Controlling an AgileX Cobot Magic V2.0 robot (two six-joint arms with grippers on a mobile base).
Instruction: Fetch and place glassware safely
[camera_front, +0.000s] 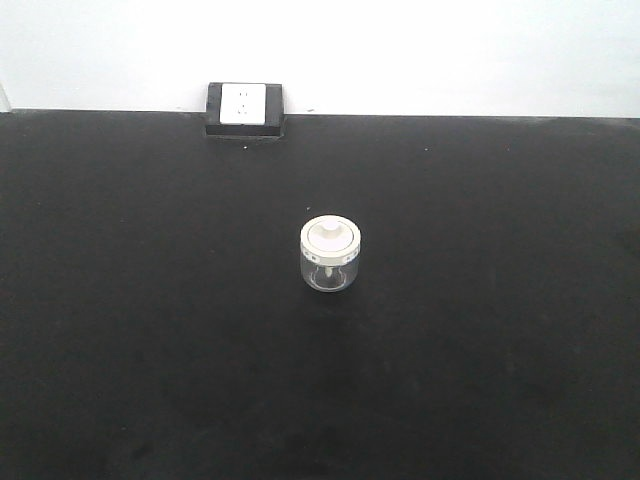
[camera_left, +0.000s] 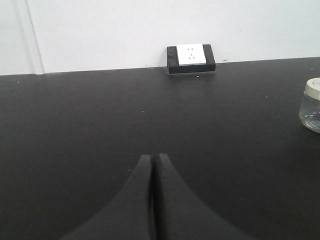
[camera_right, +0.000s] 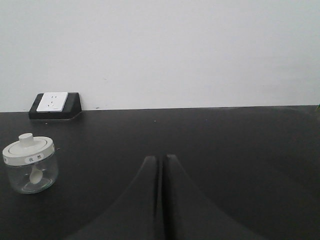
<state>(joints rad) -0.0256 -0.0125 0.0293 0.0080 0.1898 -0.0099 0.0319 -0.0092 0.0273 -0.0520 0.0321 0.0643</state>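
The glassware is a small squat clear glass jar (camera_front: 330, 254) with a cream-white knobbed lid, standing upright at the middle of the black table (camera_front: 150, 330). It shows at the right edge of the left wrist view (camera_left: 311, 104) and at the left of the right wrist view (camera_right: 29, 163), where a small white spoon-like piece shows inside. My left gripper (camera_left: 153, 156) is shut and empty, well left of the jar. My right gripper (camera_right: 161, 158) is shut and empty, well right of the jar. Neither gripper shows in the front view.
A white power socket in a black housing (camera_front: 244, 108) sits at the table's back edge against the white wall; it also shows in the left wrist view (camera_left: 191, 58) and the right wrist view (camera_right: 54, 104).
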